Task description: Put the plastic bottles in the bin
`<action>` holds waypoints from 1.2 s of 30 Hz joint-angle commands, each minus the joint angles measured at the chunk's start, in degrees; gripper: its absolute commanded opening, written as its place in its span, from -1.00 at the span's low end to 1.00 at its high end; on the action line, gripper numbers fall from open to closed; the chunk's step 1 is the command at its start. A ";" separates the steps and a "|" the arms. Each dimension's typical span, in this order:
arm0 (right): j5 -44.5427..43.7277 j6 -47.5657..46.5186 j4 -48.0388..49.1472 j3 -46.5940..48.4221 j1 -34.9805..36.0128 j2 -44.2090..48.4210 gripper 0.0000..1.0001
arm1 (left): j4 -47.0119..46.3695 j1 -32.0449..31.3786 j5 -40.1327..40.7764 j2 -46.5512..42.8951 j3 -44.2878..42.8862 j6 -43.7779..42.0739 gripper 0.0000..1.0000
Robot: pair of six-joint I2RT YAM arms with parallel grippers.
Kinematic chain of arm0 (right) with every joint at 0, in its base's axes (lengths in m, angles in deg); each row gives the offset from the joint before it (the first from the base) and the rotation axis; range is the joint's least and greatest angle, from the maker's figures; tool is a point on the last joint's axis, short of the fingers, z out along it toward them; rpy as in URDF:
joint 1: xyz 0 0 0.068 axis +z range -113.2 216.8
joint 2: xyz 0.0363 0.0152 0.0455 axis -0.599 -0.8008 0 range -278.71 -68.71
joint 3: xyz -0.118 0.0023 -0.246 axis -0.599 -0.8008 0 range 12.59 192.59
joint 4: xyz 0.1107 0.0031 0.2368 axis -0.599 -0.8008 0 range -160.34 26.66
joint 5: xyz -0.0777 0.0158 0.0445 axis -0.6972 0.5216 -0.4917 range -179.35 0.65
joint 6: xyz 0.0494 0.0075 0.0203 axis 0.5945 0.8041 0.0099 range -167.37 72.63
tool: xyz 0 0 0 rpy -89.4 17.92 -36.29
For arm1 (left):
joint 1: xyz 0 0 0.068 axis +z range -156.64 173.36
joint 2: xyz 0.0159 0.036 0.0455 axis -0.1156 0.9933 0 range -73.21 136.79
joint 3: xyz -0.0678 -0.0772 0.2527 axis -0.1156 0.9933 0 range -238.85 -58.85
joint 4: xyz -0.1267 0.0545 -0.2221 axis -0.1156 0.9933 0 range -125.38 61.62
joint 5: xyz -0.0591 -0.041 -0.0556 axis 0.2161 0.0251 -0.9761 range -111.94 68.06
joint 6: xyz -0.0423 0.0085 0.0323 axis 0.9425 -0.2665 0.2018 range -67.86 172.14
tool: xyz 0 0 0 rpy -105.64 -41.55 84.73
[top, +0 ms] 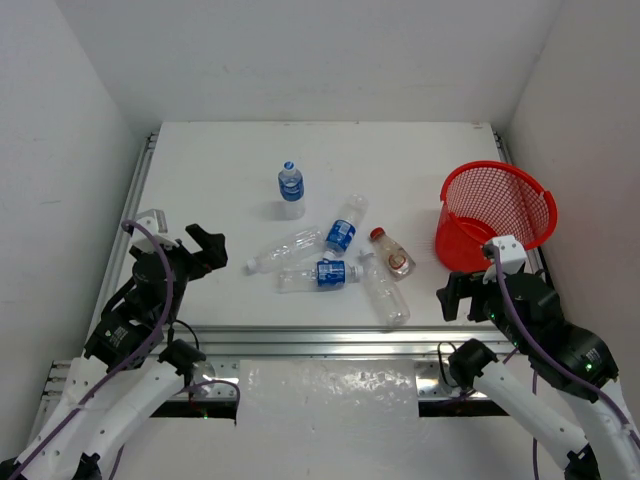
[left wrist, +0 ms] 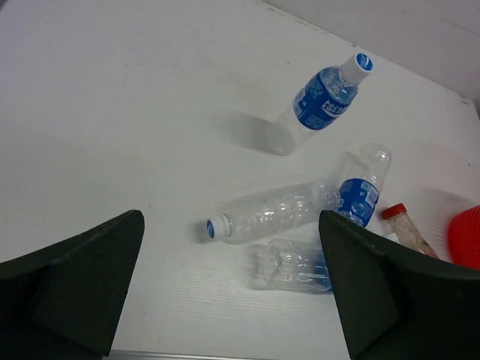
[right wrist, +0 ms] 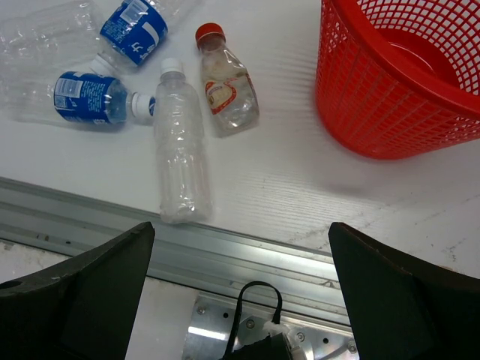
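Note:
Several clear plastic bottles lie mid-table. One blue-labelled bottle [top: 290,188] [left wrist: 322,101] stands upright at the back. Lying nearer are a blue-labelled bottle [top: 343,227] [left wrist: 360,191] [right wrist: 139,26], an unlabelled one [top: 288,247] [left wrist: 270,212], another blue-labelled one [top: 320,274] [right wrist: 90,97], an unlabelled one [top: 385,290] [right wrist: 178,150] near the front edge, and a squat red-capped one [top: 391,252] [right wrist: 225,90]. The red mesh bin [top: 495,215] [right wrist: 397,82] stands upright at the right. My left gripper [top: 205,250] [left wrist: 232,300] is open and empty, left of the bottles. My right gripper [top: 460,297] [right wrist: 240,292] is open and empty, over the front rail near the bin.
An aluminium rail [top: 320,340] [right wrist: 247,255] runs along the table's front edge. White walls enclose the table on the left, back and right. The bin sits close to the right wall.

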 commanded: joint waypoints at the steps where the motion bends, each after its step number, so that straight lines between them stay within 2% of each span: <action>1: 0.11 -0.60 2.21 -0.07 0.28 -0.65 0.98 | -2.26 0.44 0.30 -0.08 0.07 -0.53 0.99; 4: 0.46 -0.77 2.47 -0.16 0.28 -0.04 0.98 | -2.26 0.44 0.21 0.01 0.07 -0.53 0.99; 12: 8.71 -5.07 5.63 -1.04 0.28 1.72 0.98 | -2.44 0.44 -0.14 0.10 0.16 -0.61 0.99; 18: 8.99 -5.08 4.85 -0.51 0.37 -0.56 0.98 | -3.31 0.44 -1.81 2.55 0.34 -1.40 0.99; 22: 8.11 -4.55 4.41 -0.51 0.28 -1.18 0.98 | -2.26 0.44 -10.05 10.28 -3.26 -0.01 0.99; 24: 8.11 -4.55 4.32 -0.33 0.28 -1.44 0.98 | -3.22 0.44 -16.30 14.84 -5.02 4.02 0.99; 26: 8.19 -4.55 4.32 -0.25 0.37 -1.70 0.98 | -8.74 0.09 -19.38 18.71 -4.15 5.27 0.99; 31: 10.39 -5.34 3.97 -0.16 0.37 -3.11 0.98 | -19.37 -3.50 -15.37 31.28 -7.12 4.05 0.99; 36: 11.88 -6.04 4.14 -0.16 0.28 -3.72 0.98 | -31.50 -4.22 -12.19 43.06 -9.94 -3.68 0.99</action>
